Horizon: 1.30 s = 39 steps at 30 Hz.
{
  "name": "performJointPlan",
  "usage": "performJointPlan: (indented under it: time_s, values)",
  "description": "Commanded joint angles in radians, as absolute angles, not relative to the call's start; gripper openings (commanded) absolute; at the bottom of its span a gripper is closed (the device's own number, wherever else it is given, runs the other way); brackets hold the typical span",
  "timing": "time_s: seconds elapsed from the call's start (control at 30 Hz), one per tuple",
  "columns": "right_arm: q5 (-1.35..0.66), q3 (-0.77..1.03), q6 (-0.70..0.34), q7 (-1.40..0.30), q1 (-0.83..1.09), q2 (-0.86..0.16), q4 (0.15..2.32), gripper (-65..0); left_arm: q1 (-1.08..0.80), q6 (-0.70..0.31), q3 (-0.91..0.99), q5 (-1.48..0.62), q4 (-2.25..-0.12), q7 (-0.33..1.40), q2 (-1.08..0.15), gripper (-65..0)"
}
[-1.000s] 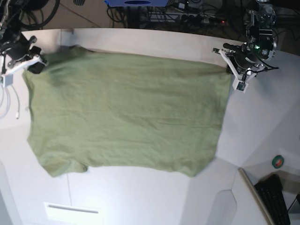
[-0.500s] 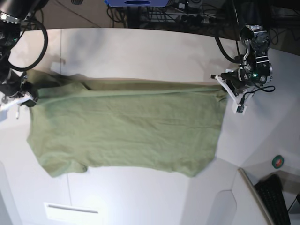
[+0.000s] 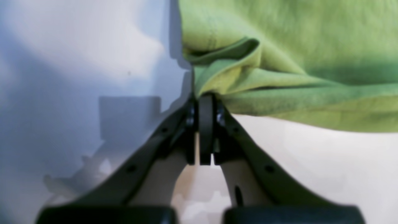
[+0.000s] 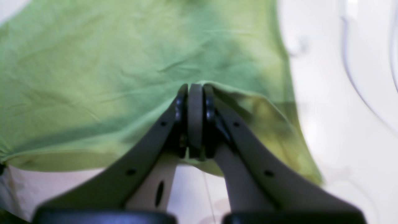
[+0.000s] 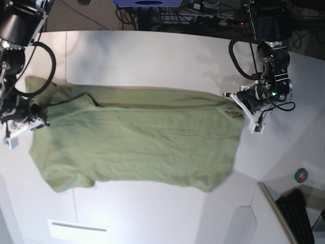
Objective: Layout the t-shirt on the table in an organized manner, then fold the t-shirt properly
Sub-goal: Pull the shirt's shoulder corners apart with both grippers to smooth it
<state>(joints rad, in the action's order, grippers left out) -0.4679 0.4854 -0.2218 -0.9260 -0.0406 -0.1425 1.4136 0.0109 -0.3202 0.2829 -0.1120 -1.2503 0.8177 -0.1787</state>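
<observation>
The olive-green t-shirt [image 5: 137,140] lies across the white table [image 5: 152,56], its far edge lifted and carried over the lower layer. My left gripper [image 5: 238,104] at the base view's right is shut on the shirt's far right corner; the left wrist view shows the jaws [image 3: 205,102] pinching bunched cloth [image 3: 279,68]. My right gripper [image 5: 38,114] at the base view's left is shut on the far left corner; the right wrist view shows the jaws [image 4: 196,93] clamped on a fold of the shirt [image 4: 124,68].
A green and red tape roll [image 5: 301,175] and a black keyboard [image 5: 299,216] sit at the lower right. A white cable [image 4: 357,71] lies on the table beside the right gripper. Dark cables and equipment [image 5: 203,15] crowd the far edge.
Both grippers have moved toward the near side with the shirt's far edge, folding it down over the lower part. The visible shirt has grown shorter front to back.
</observation>
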Motion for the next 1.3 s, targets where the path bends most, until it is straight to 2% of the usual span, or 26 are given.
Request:
performJointPlan:
  time_s: [0.0,0.17,0.33,0.73,0.9,1.03,1.27]
  values:
    - [-0.475,0.476,-0.234,-0.889,-0.061,-0.154,1.429,-65.0,0.022,-0.315,0.286,-0.114,-1.264,0.812,-0.188,-65.0]
    - [-0.472,0.426,-0.234,-0.828,-0.079,-0.154,1.428,-65.0,0.021,-0.315,0.288,-0.110,-1.262,0.811,-0.188,-65.0]
    - [-0.472,0.364,-0.226,-0.819,-0.096,-0.154,1.426,-65.0,0.030,-0.314,0.392,-0.110,-1.250,0.812,-0.185,-65.0]
    - [-0.472,0.366,-0.225,-0.819,-0.111,-0.153,1.362,-65.0,0.087,-0.314,0.394,-0.105,-1.185,0.812,-0.186,-65.0]
    - [-0.472,0.367,-0.213,-0.817,-0.082,-0.153,1.419,-65.0,0.107,-0.314,0.355,-0.105,-1.190,0.814,-0.191,-65.0]
    - [-0.476,0.367,-0.131,-0.817,-0.039,-0.151,1.532,-65.0,0.130,-0.314,0.314,-0.105,-1.167,0.811,-0.193,-65.0]
    - [-0.472,0.367,-0.124,-0.817,-0.031,-0.151,1.552,-65.0,0.199,-0.314,0.309,-0.105,-1.099,0.811,-0.188,-65.0]
